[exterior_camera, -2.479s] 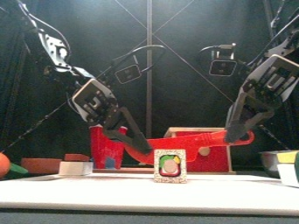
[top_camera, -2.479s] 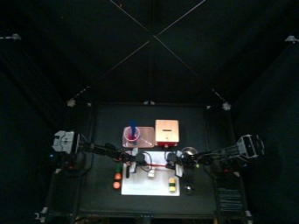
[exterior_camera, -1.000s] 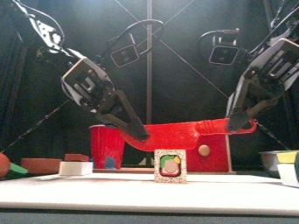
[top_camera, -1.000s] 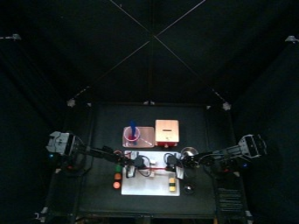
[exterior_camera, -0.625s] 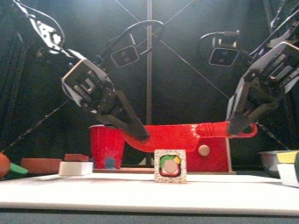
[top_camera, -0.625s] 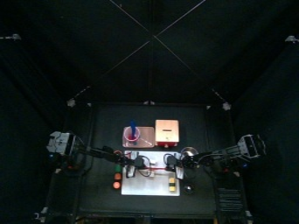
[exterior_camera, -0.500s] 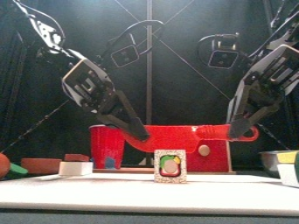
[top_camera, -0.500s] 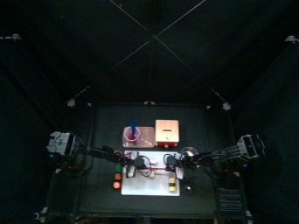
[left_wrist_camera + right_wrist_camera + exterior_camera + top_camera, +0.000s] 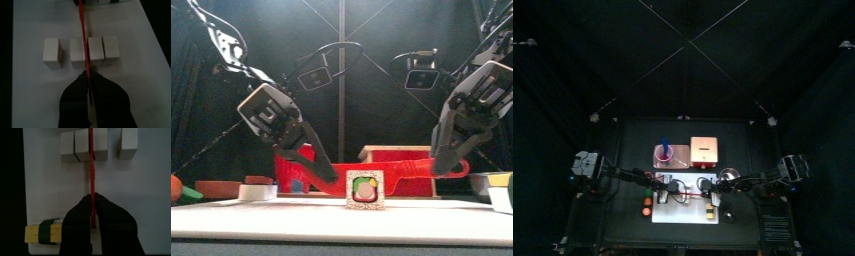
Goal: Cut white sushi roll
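The white sushi roll (image 9: 97, 50) lies on the white board (image 9: 40, 25) as short white segments; one segment (image 9: 52, 52) lies apart from the others. A red knife (image 9: 82, 30) is held at both ends. Its blade runs edge-down across the roll, between two segments. My left gripper (image 9: 87, 75) is shut on one end and my right gripper (image 9: 92, 197) is shut on the other. The right wrist view shows the blade (image 9: 91, 168) crossing the roll (image 9: 100, 144). In the front view the knife (image 9: 372, 170) hangs low between both grippers.
A yellow-green piece (image 9: 43, 232) lies on the board near my right gripper. Red-orange round pieces (image 9: 647, 206) lie left of the board (image 9: 680, 212). A red cup (image 9: 291, 172) and a box (image 9: 707, 150) stand behind. A small sushi piece (image 9: 365, 189) stands near the middle of the board.
Both grippers have moved a little with the red knife, staying low on the roll.
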`<state>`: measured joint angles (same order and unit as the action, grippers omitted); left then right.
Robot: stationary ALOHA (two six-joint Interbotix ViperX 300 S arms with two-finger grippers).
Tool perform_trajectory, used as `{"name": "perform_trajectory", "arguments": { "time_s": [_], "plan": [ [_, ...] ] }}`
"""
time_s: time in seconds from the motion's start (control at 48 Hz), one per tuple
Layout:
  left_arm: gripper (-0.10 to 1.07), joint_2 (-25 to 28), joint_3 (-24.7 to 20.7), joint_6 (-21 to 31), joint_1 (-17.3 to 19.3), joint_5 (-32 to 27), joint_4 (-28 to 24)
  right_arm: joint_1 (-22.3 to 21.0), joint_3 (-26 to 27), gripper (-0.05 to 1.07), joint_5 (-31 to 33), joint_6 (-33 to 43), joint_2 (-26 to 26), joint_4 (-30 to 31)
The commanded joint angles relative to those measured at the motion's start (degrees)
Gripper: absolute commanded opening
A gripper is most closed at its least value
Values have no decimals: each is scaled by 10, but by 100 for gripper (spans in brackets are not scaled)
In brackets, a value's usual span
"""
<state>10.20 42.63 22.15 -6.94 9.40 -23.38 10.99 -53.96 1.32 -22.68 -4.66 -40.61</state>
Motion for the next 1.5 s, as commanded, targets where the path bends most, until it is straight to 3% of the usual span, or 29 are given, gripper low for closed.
{"name": "perform_trajectory", "arguments": {
  "time_s": [0.0,0.229,0.646,0.833,1.146,1.479],
  "plan": [
    [34,2,6,-2,-4,-16,6,13,-3,37,0,-1,4,-3],
    [34,-4,4,-2,-4,-21,8,14,11,37,-1,-2,20,2],
    [34,-73,-20,-5,-1,-44,-18,-4,18,37,22,-2,-67,76],
    [34,-74,-26,-6,-12,-38,-25,-2,20,37,39,-2,-86,100],
    [34,-58,-30,-3,-52,-42,-9,9,25,37,45,-1,-75,87],
    [34,-48,-32,-4,-62,-43,18,14,24,37,45,-1,-58,82]
  ]
}}
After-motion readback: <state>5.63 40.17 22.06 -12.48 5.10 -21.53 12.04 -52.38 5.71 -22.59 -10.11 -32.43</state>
